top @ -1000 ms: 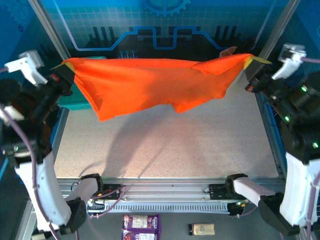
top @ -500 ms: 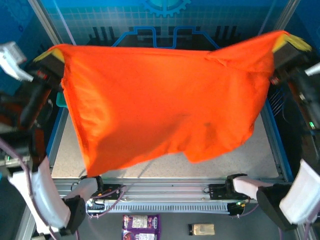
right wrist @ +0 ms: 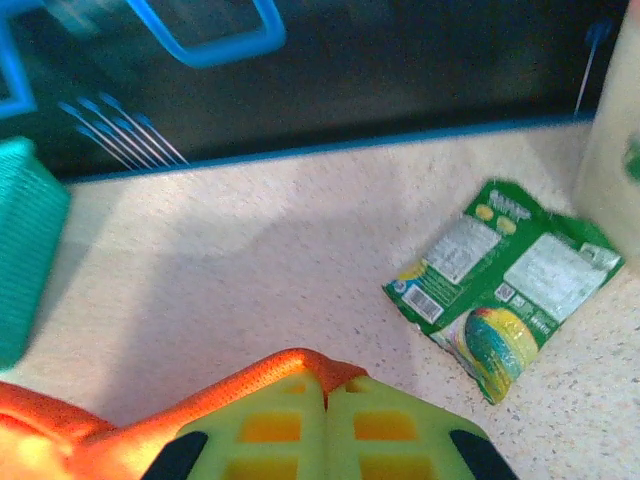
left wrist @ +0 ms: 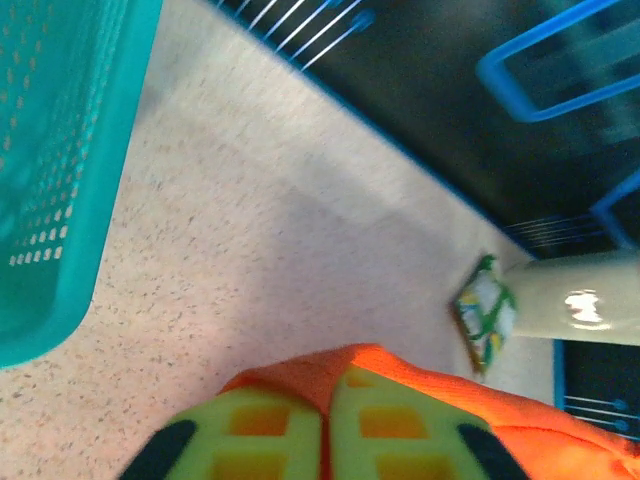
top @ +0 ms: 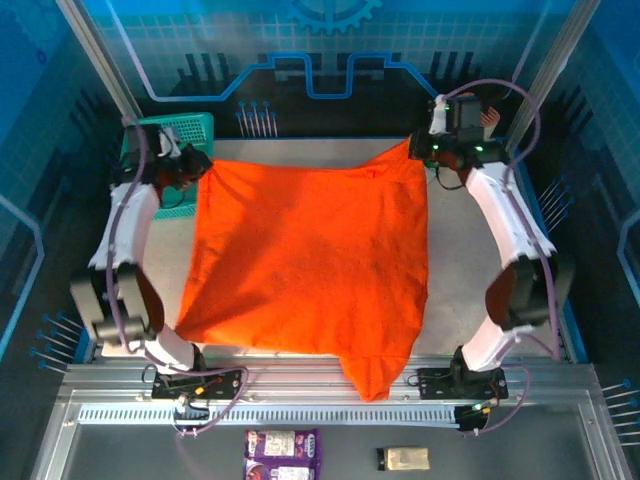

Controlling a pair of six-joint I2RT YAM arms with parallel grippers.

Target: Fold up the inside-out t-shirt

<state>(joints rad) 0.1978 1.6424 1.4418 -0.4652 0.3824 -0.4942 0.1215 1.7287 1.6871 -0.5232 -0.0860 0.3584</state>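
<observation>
Speckled beige tabletop point(top: 480, 280) inside a blue-walled cell carries a bright orange t-shirt point(top: 310, 260) of thin plain cloth. It is spread nearly flat between the two arms, with one lower corner drooping over the near edge. The left gripper point(top: 192, 166) is clamped on the far-left corner of the t-shirt. In the left wrist view its yellow-green fingers point(left wrist: 260, 435) press together, with an orange fold caught between them and bunched just ahead of the tips. The right gripper point(top: 428, 150) is likewise closed on the far-right corner. Its pads point(right wrist: 400, 430) meet with the hem nipped in the seam, and the cloth trails off to their left. A teal plastic mesh basket point(top: 170, 130) stands just beside the left gripper, on its left. A green printed snack packet point(right wrist: 500, 290) lies flat on the table ahead and to the right of the right gripper's fingers, near them but not touching.
</observation>
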